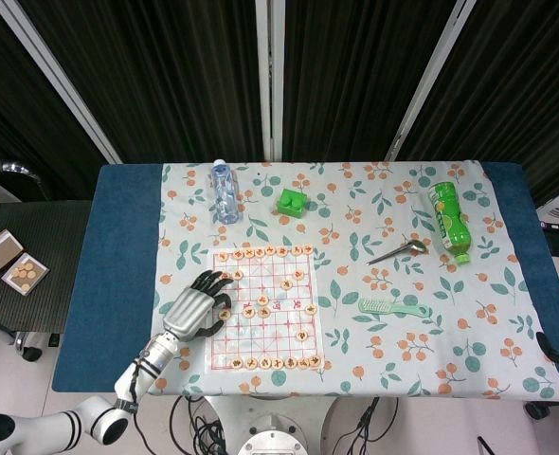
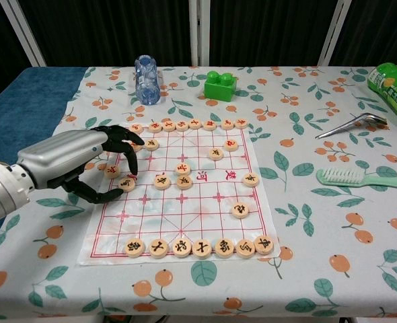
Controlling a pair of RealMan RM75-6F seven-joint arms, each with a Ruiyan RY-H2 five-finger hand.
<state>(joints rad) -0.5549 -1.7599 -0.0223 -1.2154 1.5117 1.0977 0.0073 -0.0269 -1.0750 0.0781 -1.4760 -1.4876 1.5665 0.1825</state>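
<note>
A clear water bottle and green toy block lie near the tabletop's far edge; a green soda bottle, metal tongs and green brush occupy its right side.

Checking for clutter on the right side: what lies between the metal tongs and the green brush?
Nothing: between the tongs and the brush only bare flowered tablecloth shows, clearest in the chest view.

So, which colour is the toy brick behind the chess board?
Bright green; the toy brick shows best in the chest view.
</note>
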